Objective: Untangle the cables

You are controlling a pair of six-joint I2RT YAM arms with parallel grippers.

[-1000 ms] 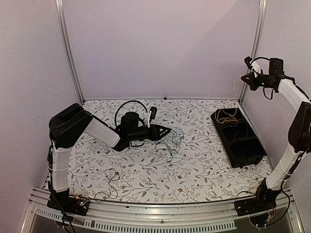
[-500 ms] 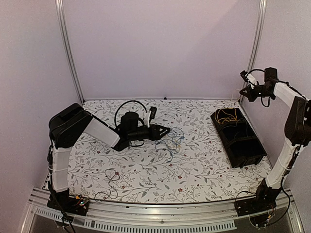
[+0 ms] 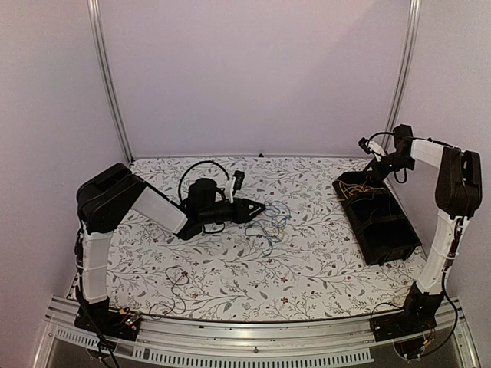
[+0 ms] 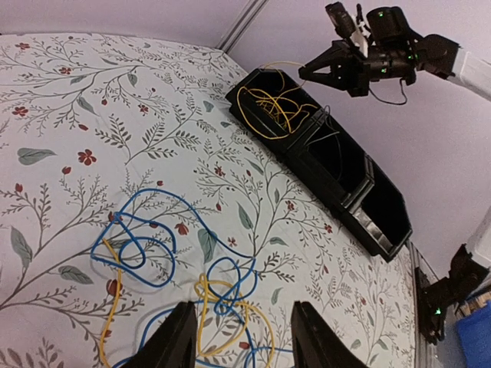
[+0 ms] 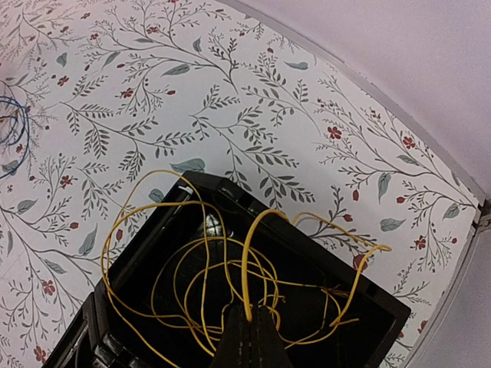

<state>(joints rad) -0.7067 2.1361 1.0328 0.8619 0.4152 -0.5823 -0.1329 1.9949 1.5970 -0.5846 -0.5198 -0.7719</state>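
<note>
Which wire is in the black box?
The yellow cable the right gripper is pinching. The blue cable and the other yellow cable lie outside the black box.

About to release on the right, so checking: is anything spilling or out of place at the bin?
Yes. The yellow cable pinched in the shut right gripper is not fully inside the black bin. Its loops arch over the far compartment's rim on two sides and reach out past it.

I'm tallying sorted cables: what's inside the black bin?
Loose yellow cables lie coiled in the far compartment of the bin, one strand pinched by the shut right gripper. The walls hide parts of the other compartments' floors.
</note>
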